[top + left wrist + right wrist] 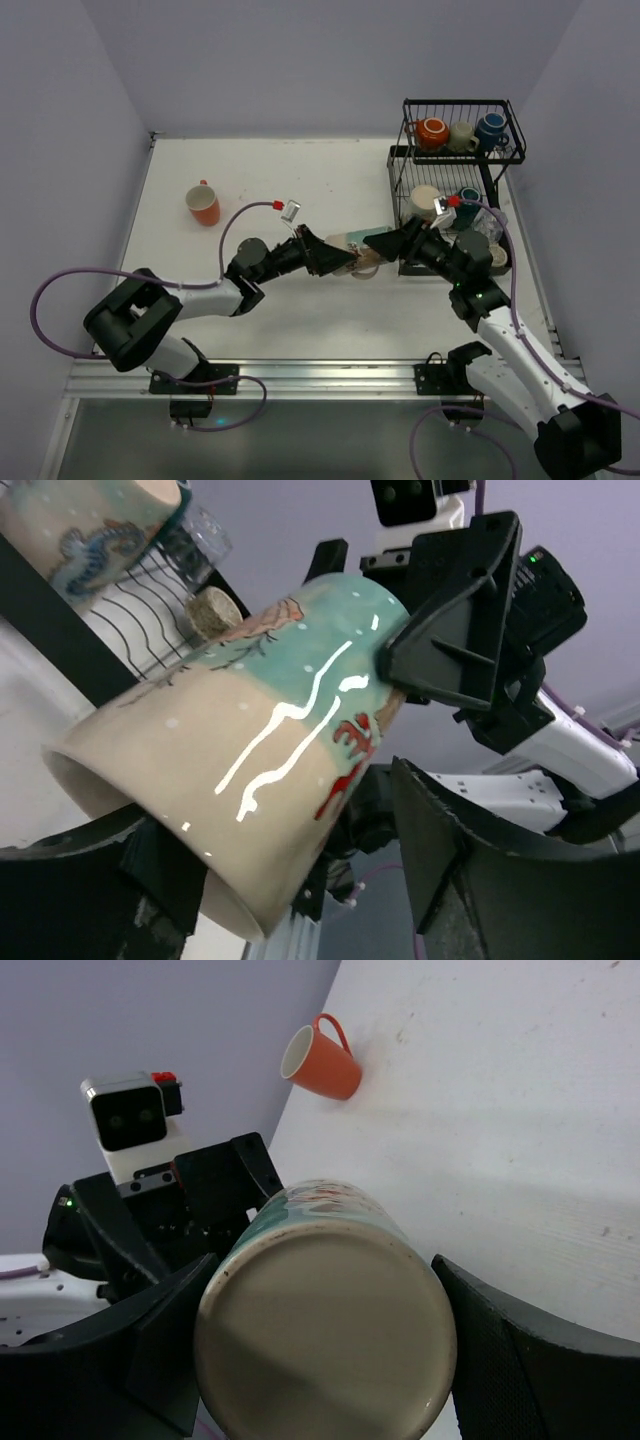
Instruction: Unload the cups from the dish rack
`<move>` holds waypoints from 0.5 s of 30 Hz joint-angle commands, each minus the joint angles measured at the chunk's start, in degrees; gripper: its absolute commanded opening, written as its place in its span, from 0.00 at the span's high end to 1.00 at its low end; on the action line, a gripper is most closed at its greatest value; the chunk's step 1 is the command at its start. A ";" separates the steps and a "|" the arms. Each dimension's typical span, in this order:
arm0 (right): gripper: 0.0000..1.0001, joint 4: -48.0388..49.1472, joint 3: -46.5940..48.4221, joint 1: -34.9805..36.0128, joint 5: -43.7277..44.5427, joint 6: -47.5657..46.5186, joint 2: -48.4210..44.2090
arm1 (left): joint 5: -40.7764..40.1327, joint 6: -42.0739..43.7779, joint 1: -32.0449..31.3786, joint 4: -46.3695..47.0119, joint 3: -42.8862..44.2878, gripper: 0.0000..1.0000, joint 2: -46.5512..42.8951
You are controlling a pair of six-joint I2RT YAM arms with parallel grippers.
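One tall ceramic mug (358, 248), cream and teal with red coral-like marks, up in the air over the middle of the white table (300, 180), tipped on its side, just left of the black wire dish rack (460, 103). Pinched at its base end by the right gripper (378, 243), both black fingers (500, 1360) pressed against its sides. Straddled at its mouth end by the left gripper (345, 255), spread wide, a gap visible beside one finger (470, 880).

Up in the rack's small far basket: an orange-red cup (432, 132), a pale cream cup (461, 137), a dark blue cup (490, 127). Down in the lower tray: a larger cream cup (425, 198) and a dark teal cup (468, 195). Far left on the table, well apart from the rack: a lone orange-red mug (203, 205), upright.
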 commanded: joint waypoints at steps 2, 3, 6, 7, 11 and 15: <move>0.91 17.15 -0.49 2.88 -0.88 6.86 1.85 | -3.89 -0.62 -0.18 8.62 -1.00 0.37 -2.81; 0.91 18.81 -1.19 3.84 -0.97 7.82 2.46 | -5.20 -0.35 -0.18 8.09 -1.26 0.49 -3.60; 0.73 22.33 -2.42 6.21 -0.79 9.76 5.45 | -7.75 1.93 -0.09 3.97 -2.14 0.75 -7.29; 0.63 23.30 -2.86 6.74 -0.70 10.02 6.24 | -8.28 2.98 -0.09 0.47 -2.14 0.82 -8.43; 0.10 26.38 -4.54 7.28 0.08 10.99 8.35 | -16.25 13.05 0.35 -16.83 1.70 0.96 -18.62; 0.01 22.62 -3.93 7.28 2.37 8.72 7.92 | -27.40 22.57 0.96 -37.14 9.00 1.00 -25.57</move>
